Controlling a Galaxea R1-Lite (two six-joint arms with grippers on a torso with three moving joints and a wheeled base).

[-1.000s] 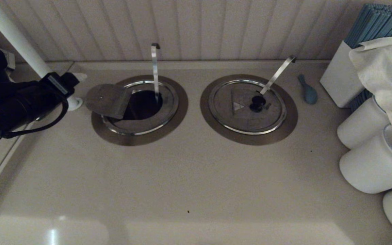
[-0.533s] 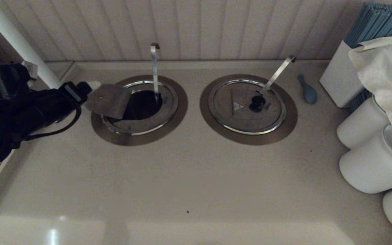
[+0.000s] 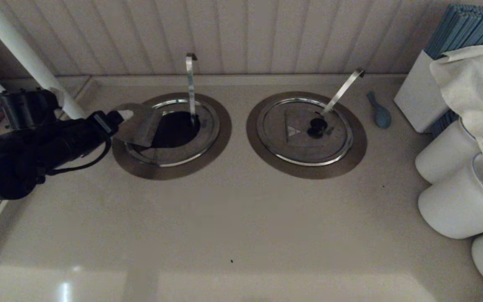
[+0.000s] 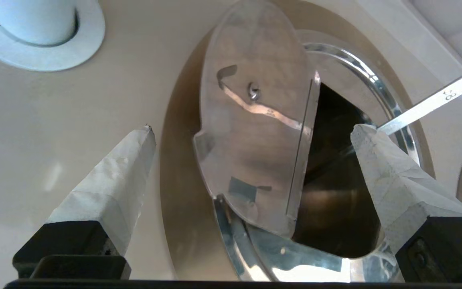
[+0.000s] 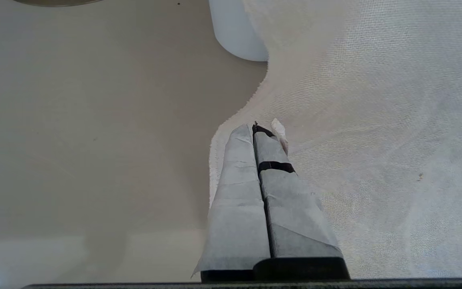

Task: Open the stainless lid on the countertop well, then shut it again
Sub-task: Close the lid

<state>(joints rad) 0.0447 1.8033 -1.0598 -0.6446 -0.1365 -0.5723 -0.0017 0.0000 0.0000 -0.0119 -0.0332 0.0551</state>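
Note:
The stainless lid (image 3: 138,123) on the left countertop well (image 3: 170,170) stands open: its hinged flap is tipped up towards the left, showing its underside (image 4: 255,160), and the knob is hidden. The dark well opening (image 3: 176,128) lies bare, with the thin hooked ladle handle (image 3: 190,84) rising from it. My left gripper (image 3: 120,115) is at the flap's left edge, open; in the wrist view it (image 4: 254,128) straddles the flap with its fingers wide apart. The right gripper (image 5: 255,126) is shut on nothing over a white cloth, out of the head view.
A twin lid (image 3: 304,130) with a black knob and a flat strip handle (image 3: 342,90) lies closed to the right. A blue object (image 3: 379,111), a white box (image 3: 421,96), white canisters (image 3: 459,201) and a cloth (image 3: 476,92) crowd the right. A white pole (image 3: 27,58) stands far left.
My left arm has swung right and forward from the counter's left edge up to the raised flap. The flap has not moved.

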